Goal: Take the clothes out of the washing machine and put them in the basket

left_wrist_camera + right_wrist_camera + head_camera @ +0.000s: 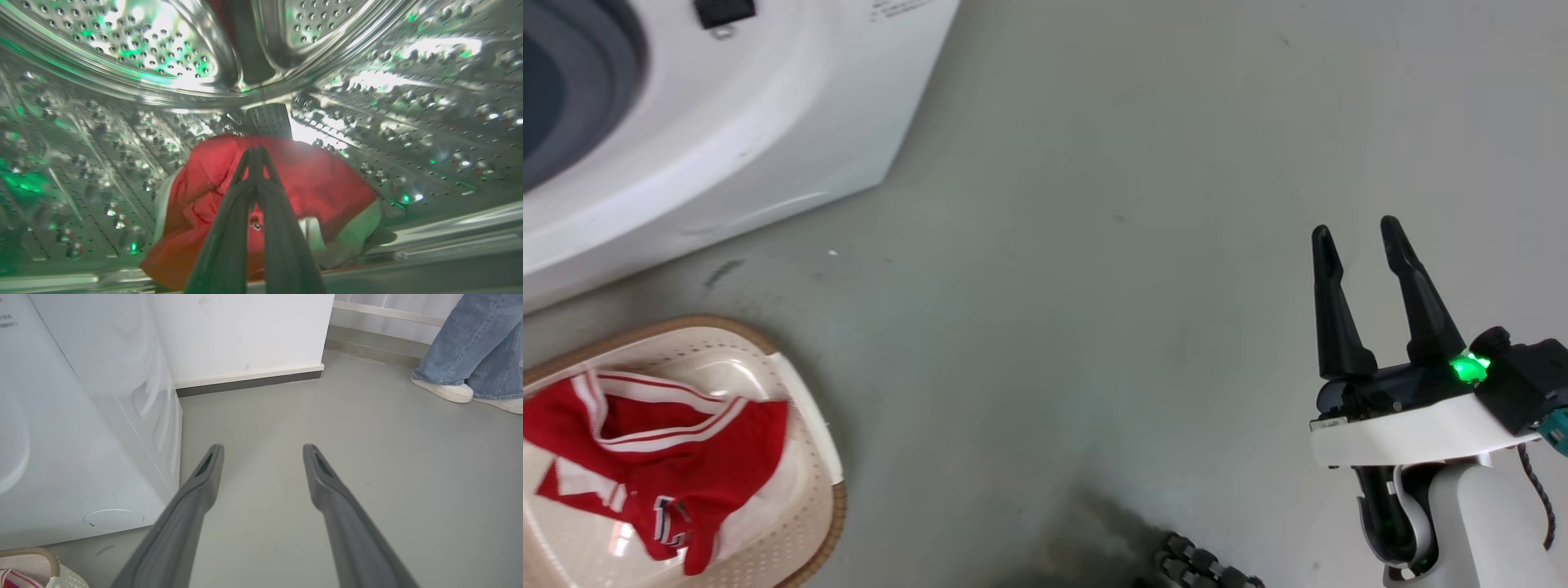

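**Inspector:** Status of the unloading?

**Me:** Part done, in my judgement. One red garment (662, 457) with white stripes lies in the basket (805, 408), which sits on the floor (1094, 286) just in front of the washing machine (727, 122). A second red garment (322, 183) with pale trim is heaped at the bottom of the machine's drum (408, 122), not yet out.

**Inspector:** Jaws?

**Me:** My left jaws are inside the machine's drum, fingers (229, 228) pressed together at that heap. I cannot tell whether cloth is caught between them. My right jaws are spread and empty, over the floor well to the side of the machine.

**Inspector:** Count?

**Me:** Garments seen: two, one out and one in. Basket: one. Machine: one. Further cloth under the heap cannot be ruled out. A person's two feet (443, 390) stand beyond the machine, well apart from it.
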Motion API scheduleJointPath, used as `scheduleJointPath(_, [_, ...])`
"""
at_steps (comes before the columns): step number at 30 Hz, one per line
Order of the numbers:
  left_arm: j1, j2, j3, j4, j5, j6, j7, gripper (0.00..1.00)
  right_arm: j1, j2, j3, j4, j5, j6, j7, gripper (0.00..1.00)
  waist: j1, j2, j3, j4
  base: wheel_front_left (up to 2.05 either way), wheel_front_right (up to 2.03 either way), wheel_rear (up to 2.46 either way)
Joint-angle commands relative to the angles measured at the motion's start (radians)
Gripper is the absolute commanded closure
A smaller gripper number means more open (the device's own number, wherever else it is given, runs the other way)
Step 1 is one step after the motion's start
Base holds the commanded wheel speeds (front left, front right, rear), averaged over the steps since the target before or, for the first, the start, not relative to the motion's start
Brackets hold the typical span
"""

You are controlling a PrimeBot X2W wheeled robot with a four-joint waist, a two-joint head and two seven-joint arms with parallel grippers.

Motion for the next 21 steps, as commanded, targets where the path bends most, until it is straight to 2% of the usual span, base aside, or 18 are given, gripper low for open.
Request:
scheduleJointPath(1, [0.018,-0.01,0.002,0.006,-0.004,-0.002,-0.028,1.0,0.0,0.001,-0.006,-0.002,-0.008,-0.001,-0.002,0.0,0.0,0.0,-0.032,0.031,0.0,0.0,0.0])
scheduleJointPath(6, [0.06,-0.045,0.012,0.029,-0.027,-0.016,-0.162,1.0,0.006,0.001,-0.023,-0.006,-0.03,-0.001,-0.001,0.0,0.0,0.0,-0.062,0.065,0.0,0.0,0.0])
scheduleJointPath(10, [0.069,-0.053,0.008,0.062,-0.037,-0.036,-0.208,1.0,0.003,0.001,-0.027,-0.006,-0.035,-0.001,-0.001,0.0,0.0,0.0,-0.065,0.076,0.0,0.0,0.0])
scheduleJointPath(11, [0.064,-0.054,0.008,0.069,-0.041,-0.04,-0.216,0.94,0.002,0.001,-0.026,-0.005,-0.035,-0.001,-0.001,0.0,0.0,0.0,-0.064,0.076,0.0,0.0,0.0])
scheduleJointPath(12, [0.057,-0.054,0.007,0.077,-0.04,-0.046,-0.219,0.51,0.001,0.0,-0.024,-0.005,-0.035,-0.001,-0.001,0.0,0.0,0.0,-0.063,0.075,0.0,0.0,0.0])
scheduleJointPath(13, [0.05,-0.052,0.006,0.083,-0.041,-0.05,-0.225,0.0,0.002,0.0,-0.022,-0.006,-0.034,-0.001,-0.001,0.0,0.0,0.0,-0.061,0.073,0.0,0.0,0.0])
scheduleJointPath(21, [-0.001,-0.033,-0.001,0.136,-0.045,-0.072,-0.253,0.0,0.011,0.001,-0.017,-0.005,-0.018,-0.001,-0.001,0.0,0.0,0.0,-0.052,0.053,0.0,0.0,0.0])
